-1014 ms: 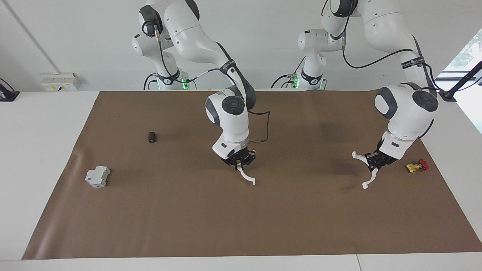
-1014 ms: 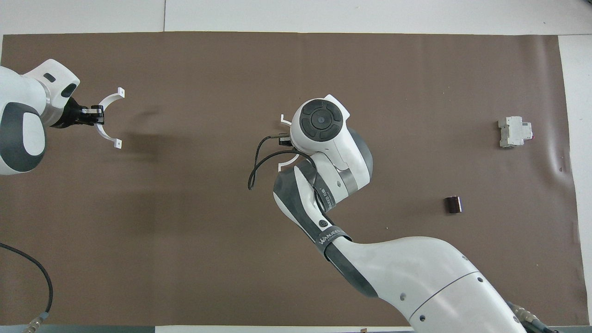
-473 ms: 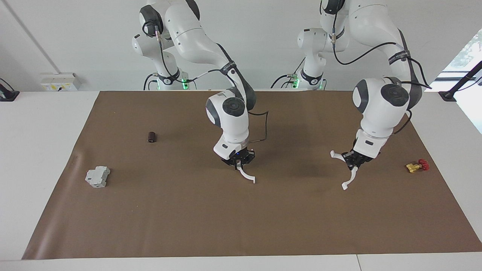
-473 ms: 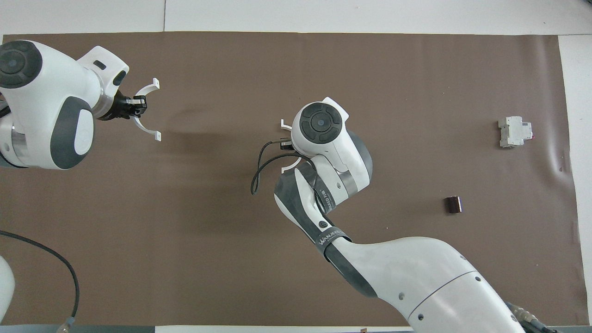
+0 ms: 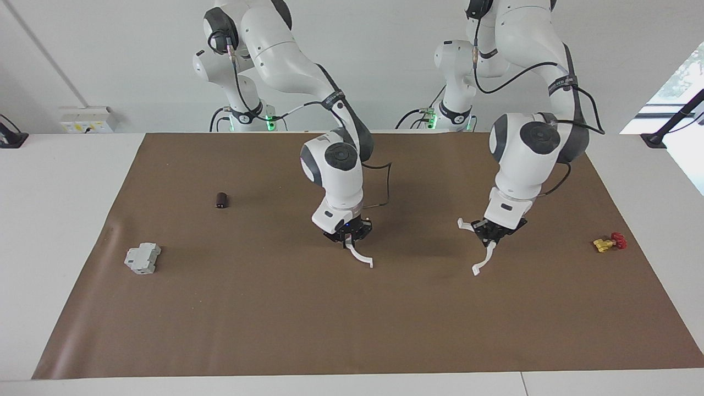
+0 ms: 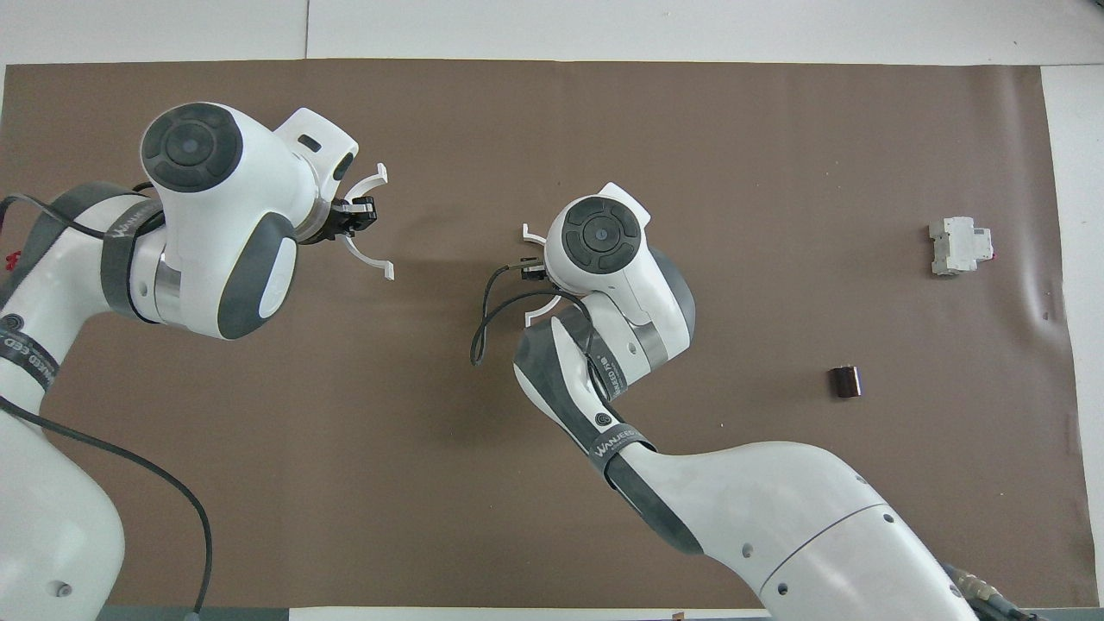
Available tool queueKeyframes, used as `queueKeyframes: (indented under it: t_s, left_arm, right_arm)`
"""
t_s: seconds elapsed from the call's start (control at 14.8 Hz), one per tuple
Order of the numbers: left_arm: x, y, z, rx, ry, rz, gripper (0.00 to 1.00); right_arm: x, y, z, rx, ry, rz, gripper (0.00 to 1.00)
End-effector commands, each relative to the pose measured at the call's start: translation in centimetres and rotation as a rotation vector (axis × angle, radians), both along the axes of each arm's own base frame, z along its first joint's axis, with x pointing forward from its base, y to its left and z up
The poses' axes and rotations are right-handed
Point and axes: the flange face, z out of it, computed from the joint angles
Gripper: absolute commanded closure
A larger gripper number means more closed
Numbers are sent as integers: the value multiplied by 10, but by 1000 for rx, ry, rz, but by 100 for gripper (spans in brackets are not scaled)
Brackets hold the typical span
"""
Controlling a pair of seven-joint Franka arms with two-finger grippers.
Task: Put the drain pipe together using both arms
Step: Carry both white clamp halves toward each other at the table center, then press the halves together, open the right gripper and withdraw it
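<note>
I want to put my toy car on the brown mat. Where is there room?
The wide strip of brown mat farthest from the robots is bare. So is the patch between the grey block and the right tool. It is crowded mid-mat, where that tool and the left tool each hold a white half-ring.

A white worktop (image 5: 66, 181) fills the room's foreground, most of it covered by a brown paper mat (image 5: 352, 319). A plain white wall (image 5: 110, 49) rises along its edge. A socket box (image 5: 88, 119) sits against the wall, and daylight enters through a window (image 5: 682, 82) at the left arm's end.
</note>
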Motion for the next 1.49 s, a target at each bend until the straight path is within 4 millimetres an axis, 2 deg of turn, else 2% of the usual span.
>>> queueKeyframes:
  t_s: [0.0,0.07,0.2,0.41,0.61,0.74,0.88,1.01,1.08,1.42]
  left_arm:
    - [-7,-36,-27,28,-31,46,100]
    - [-6,-47,-41,39,-54,59,100]
    - [-14,-72,-54,33,-64,58,100]
    - [-20,-92,-61,17,-89,24,100]
    - [-31,-115,-76,19,-83,-17,100]
    - [-41,-122,-86,23,-71,-25,100]
    - [-45,-127,-87,19,-74,-35,100]
    - [-49,-134,-87,16,-77,-47,100]
    - [-51,-135,-88,16,-76,-51,100]
    - [-66,-144,-98,20,-65,-75,100]
  right_arm:
    - [9,-8,28,1,-28,8,7]
    - [19,-28,55,-1,-33,-10,0]
    - [36,-92,109,-3,-38,-13,0]
    - [42,-172,166,-16,-21,3,0]
    - [32,-233,209,-28,25,-19,0]
    - [16,-265,235,-30,72,-59,0]
    - [-5,-310,270,-36,102,-75,0]
    - [-27,-339,300,-31,108,-67,0]
    - [-33,-346,308,-31,111,-79,0]
    - [-35,-364,307,-53,126,-100,0]
